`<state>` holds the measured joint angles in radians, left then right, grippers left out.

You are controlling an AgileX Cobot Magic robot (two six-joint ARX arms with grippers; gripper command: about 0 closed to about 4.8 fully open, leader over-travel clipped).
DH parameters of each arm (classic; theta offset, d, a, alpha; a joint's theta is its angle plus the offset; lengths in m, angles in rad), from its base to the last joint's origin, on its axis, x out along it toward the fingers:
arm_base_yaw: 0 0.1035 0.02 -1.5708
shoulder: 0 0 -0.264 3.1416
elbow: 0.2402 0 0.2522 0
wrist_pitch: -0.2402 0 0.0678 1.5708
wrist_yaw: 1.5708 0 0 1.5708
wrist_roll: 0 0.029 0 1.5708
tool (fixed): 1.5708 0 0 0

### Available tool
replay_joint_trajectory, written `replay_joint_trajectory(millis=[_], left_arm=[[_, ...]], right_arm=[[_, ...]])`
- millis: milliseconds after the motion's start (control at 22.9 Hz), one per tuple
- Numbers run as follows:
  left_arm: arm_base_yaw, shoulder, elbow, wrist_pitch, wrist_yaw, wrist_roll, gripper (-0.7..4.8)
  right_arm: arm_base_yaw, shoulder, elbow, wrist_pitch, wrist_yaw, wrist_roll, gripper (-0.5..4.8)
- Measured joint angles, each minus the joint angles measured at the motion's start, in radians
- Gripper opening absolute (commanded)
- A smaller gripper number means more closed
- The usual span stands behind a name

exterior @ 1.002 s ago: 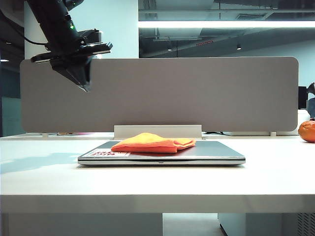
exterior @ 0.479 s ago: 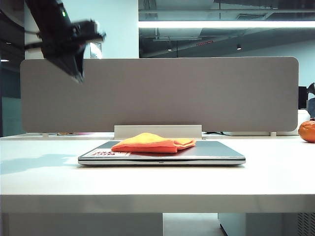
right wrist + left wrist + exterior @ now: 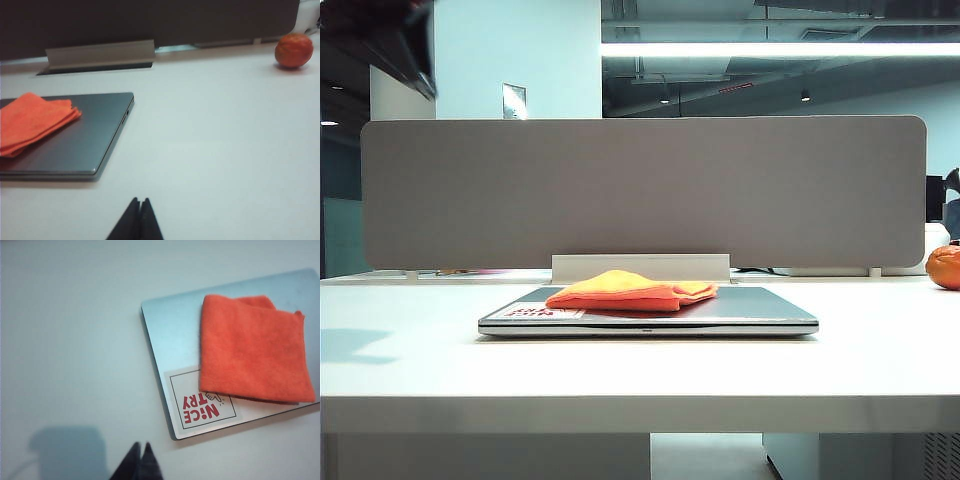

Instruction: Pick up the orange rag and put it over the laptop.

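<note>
Red "NiCE TRY" is read on the laptop [image 3: 172, 325] sticker [image 3: 202, 405] beside the rag [image 3: 250, 347]; left gripper [image 3: 139, 447] and right gripper [image 3: 139, 202] are pressed together, empty.

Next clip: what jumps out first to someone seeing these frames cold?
The bright orange rag lies folded on the closed silver laptop at mid-table, beside the lid's red-and-white sticker. A round orange pumpkin-like object sits at the table's far right edge. Both grippers are shut and empty: the left gripper hangs high above the laptop's sticker corner, the right gripper low over bare white table.
</note>
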<state>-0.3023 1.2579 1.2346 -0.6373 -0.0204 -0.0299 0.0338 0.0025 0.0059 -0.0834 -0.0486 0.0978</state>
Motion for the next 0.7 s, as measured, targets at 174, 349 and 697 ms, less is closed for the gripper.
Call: replay_joint_trajectory(millis=[174,349,697], left_arm=[[0.0,-0.14,-0.125,0.039,-0.005,-0.003,-0.06],[0.0,-0.296,-0.256,0.099,-0.057,-0.008,-0.06],[0.0,-0.573,-0.447,0.13,-0.114,-0.01,-0.06]], right_arm=[[0.001,0.0,0.0,0.022,0.002,0.0,-0.05],[0.0,0.0,0.0,0.014,0.003,-0.001,-0.05],[0.0,0.0,0.0,-0.01,0.003,-0.001,-0.05]])
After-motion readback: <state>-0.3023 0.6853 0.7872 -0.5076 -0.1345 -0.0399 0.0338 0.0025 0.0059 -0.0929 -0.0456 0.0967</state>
